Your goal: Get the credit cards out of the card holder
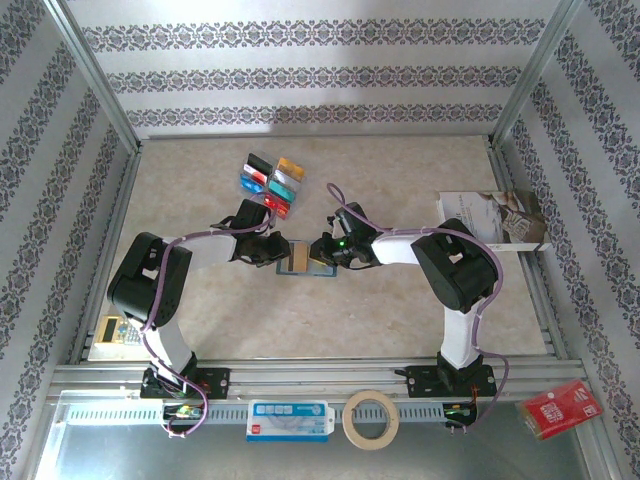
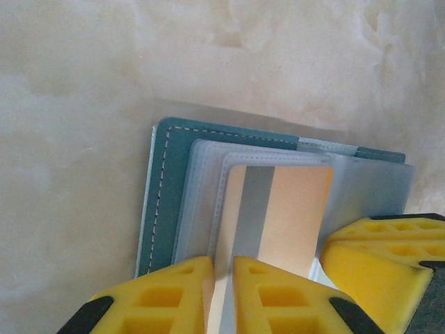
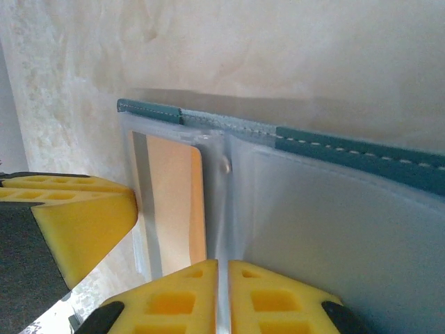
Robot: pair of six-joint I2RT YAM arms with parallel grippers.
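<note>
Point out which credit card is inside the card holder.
The orange card with the silver stripe, pinched by the left pincer; the other cards lie loose on the table.

Card holder (image 2: pixel 167 195) flat on bench (image 1: pixel 400 310), centre, between both claws. Credit card (image 2: pixel 278 209) fully in holder's inner sleeve, toward left claw (image 2: pixel 222 278); near edge of card nipped between its fingers (image 2: pixel 167 292). Right claw (image 3: pixel 222 292) on opposite side, pinching a sleeve leaf of holder. Loose cards (image 1: pixel 268 185) clustered behind holder, slightly left, apart from it. Booklet (image 1: pixel 495 218) at right edge of bench. Tape roll (image 1: pixel 370 418) on front ledge (image 1: pixel 100 440), between arm bases. Packet (image 1: pixel 560 408) at front right corner.
</note>
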